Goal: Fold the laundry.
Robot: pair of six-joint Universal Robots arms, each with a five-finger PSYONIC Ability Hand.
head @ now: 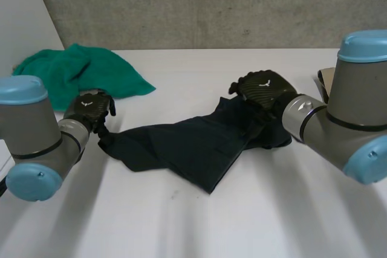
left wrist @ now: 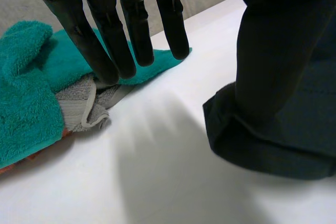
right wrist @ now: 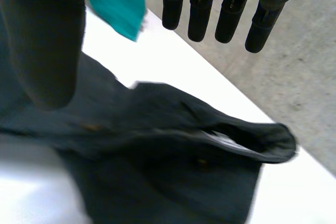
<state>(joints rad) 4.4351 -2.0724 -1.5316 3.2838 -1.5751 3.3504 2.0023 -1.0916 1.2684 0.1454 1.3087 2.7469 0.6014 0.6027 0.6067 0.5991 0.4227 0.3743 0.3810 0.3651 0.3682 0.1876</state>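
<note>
Dark garment (head: 187, 146) rumpled at table (head: 242, 222) centre; left hand (head: 91, 108) at its 9 o'clock end, fingers (left wrist: 137, 30) straight, gripping nothing; right hand (head: 264, 87) over 2 o'clock end, likewise released; risk: left fingers near green towel (head: 72, 70) at 10 o'clock, could snag it.

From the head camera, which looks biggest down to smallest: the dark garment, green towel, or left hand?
1. dark garment
2. green towel
3. left hand
The towel lies farther back, so its real size is unsure.
</note>
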